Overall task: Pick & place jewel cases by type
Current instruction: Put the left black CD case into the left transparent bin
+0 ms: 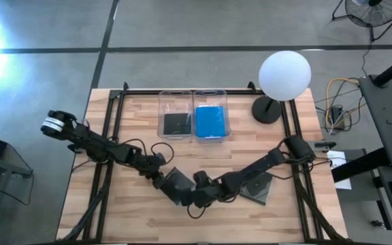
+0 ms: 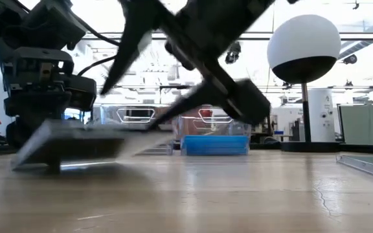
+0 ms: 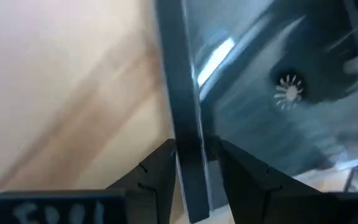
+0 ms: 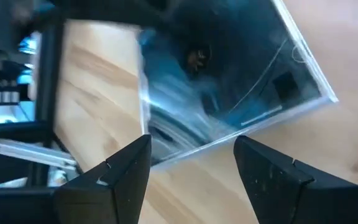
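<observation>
Left wrist view: left hand (image 3: 194,180) nipped shut on edge of dark grey flat plastic jewel case (image 3: 278,106), front-centre of wooden counter (image 1: 135,218). Right hand (image 4: 191,171) gapes wide, empty, at opposite edge. Your case: light, rigid, slick, brittle; grip edges.

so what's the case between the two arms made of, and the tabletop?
Dark jewel case: looks like hard glossy plastic, a clear lid over a dark tray, with sharp window reflections and a moulded hub visible through it. The left gripper fingers pinch its edge.
Tabletop: pale wood planks, matte, with visible grain and seams; likely butcher-block, though a laminate can't be ruled out.
</observation>
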Tool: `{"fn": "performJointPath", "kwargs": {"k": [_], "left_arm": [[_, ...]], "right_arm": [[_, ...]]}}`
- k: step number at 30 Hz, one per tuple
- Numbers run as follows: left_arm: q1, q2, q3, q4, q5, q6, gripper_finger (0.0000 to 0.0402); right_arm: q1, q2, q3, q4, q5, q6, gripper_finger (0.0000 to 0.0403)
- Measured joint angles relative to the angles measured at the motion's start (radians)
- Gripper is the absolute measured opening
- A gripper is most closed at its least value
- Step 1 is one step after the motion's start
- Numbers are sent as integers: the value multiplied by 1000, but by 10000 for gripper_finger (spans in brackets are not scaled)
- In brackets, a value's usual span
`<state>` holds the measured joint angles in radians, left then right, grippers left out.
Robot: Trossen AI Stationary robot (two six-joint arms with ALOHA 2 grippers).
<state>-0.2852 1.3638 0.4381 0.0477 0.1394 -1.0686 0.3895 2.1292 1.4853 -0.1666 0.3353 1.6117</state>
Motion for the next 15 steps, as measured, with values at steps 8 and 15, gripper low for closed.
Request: {"fn": "performJointPath", "kwargs": {"k": [8, 15], "left_arm": [[-6, -87, -3, -83, 58, -2, 104], [-35, -101, -4, -105, 63, -28, 104]], "right_arm": [[7, -29, 41, 5, 51, -167, 224], [-29, -29, 81, 29, 100, -302, 224]]}}
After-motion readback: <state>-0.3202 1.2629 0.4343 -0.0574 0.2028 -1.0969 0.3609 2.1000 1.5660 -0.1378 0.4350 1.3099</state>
